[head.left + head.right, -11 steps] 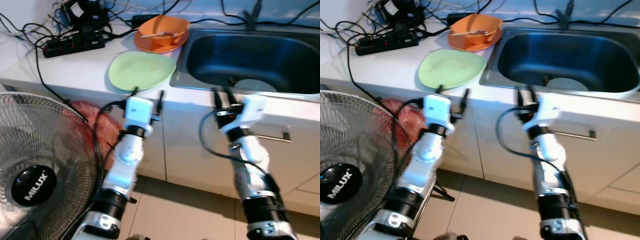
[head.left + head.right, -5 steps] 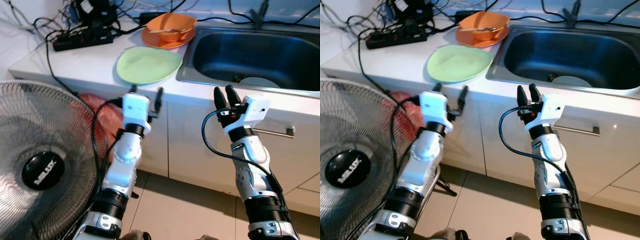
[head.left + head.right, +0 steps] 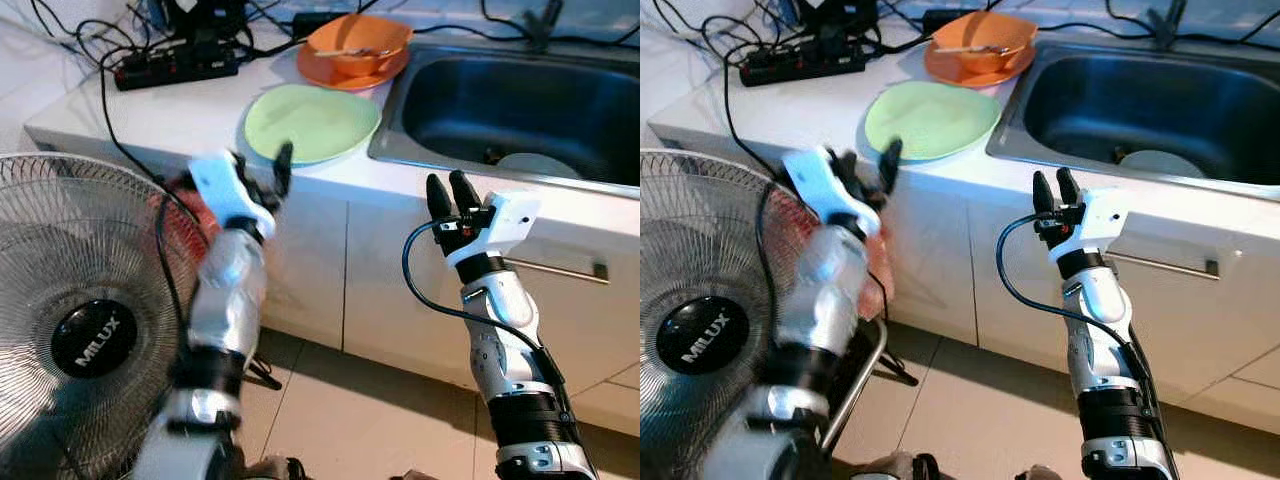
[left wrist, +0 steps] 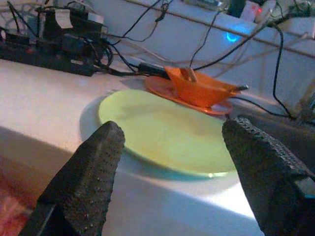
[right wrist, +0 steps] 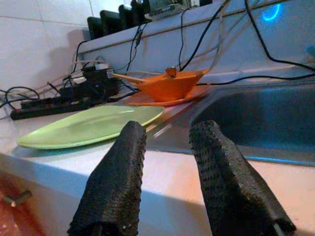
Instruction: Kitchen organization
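A light green plate [image 3: 312,122] lies on the white counter [image 3: 150,110] close to its front edge. Behind it an orange bowl [image 3: 360,38] with a utensil sits on an orange plate. My left gripper [image 3: 262,160] is raised just before the counter edge, at the green plate's near rim, open wide with nothing in it; its arm is blurred. In the left wrist view the green plate [image 4: 162,132] lies between the spread fingers [image 4: 93,172]. My right gripper [image 3: 448,185] is held up in front of the sink [image 3: 520,100], its fingers [image 5: 115,182] a narrow gap apart and empty.
A pale dish [image 3: 535,165] lies in the sink. A power strip [image 3: 175,70] and tangled cables fill the counter's back left. A standing fan [image 3: 80,320] is close at my left, with a red bag [image 3: 180,215] behind it. Cabinet doors with a handle [image 3: 555,268] stand below the counter.
My left arm has swung left and up toward the counter edge, and is now blurred. The right arm has stayed about where it was. The camera has shifted a little.
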You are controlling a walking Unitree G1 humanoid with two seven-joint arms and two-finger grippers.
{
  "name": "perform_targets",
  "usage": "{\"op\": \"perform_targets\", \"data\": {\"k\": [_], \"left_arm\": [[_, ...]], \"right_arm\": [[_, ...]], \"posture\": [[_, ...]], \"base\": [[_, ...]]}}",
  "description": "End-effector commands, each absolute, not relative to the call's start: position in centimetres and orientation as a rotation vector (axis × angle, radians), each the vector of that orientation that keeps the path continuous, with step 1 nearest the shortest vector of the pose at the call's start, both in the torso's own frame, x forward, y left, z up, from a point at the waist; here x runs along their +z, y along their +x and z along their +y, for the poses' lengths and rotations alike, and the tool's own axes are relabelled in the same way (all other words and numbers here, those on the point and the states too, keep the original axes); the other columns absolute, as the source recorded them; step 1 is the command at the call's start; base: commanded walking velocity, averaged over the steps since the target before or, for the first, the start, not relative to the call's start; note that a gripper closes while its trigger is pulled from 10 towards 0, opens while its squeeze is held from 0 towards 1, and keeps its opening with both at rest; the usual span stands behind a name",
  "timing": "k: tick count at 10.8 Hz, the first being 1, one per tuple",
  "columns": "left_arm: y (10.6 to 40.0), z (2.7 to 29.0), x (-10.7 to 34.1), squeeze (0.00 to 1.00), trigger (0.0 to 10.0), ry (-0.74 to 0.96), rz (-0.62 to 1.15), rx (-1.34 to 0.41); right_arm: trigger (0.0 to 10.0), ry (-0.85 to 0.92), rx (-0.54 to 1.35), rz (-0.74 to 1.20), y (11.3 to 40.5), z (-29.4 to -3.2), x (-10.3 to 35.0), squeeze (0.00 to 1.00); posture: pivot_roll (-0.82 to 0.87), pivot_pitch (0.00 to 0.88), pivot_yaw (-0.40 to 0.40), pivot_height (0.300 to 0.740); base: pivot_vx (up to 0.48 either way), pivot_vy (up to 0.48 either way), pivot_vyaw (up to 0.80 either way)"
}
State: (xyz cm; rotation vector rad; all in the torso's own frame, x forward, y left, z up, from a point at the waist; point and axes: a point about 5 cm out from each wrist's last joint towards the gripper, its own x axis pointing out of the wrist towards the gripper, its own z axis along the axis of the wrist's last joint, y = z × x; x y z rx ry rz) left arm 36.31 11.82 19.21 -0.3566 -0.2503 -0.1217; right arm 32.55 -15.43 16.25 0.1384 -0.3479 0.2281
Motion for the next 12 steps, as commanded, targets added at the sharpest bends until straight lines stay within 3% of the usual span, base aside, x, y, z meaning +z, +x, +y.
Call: {"op": "perform_targets", "data": {"k": [1, 4, 9, 12], "left_arm": [[36.5, 12.3, 18.8, 0.0, 10.0, -0.403, -0.22, -0.117], [37.7, 13.4, 18.8, 0.0, 10.0, -0.596, -0.147, -0.113], [39.2, 12.8, 19.6, 0.0, 10.0, -0.67, -0.05, -0.232], [40.1, 13.1, 19.9, 0.0, 10.0, -0.679, -0.012, -0.213]], "right_arm": [[10.0, 0.139, 0.235, -0.353, 32.6, -15.1, 16.3, 0.0], [10.0, 0.136, 0.238, -0.351, 32.6, -15.1, 16.3, 0.0], [10.0, 0.133, 0.248, -0.349, 32.6, -15.0, 16.3, 0.0], [10.0, 0.131, 0.255, -0.347, 32.4, -14.9, 16.2, 0.0]], "posture": [[0.0, 0.114, 0.074, 0.74], [0.0, 0.117, 0.072, 0.74], [-0.01, 0.105, 0.07, 0.74], [-0.01, 0.104, 0.069, 0.74]], "base": [[0.0, 0.0, 0.0], [0.0, 0.0, 0.0], [0.0, 0.0, 0.0], [0.0, 0.0, 0.0]]}}
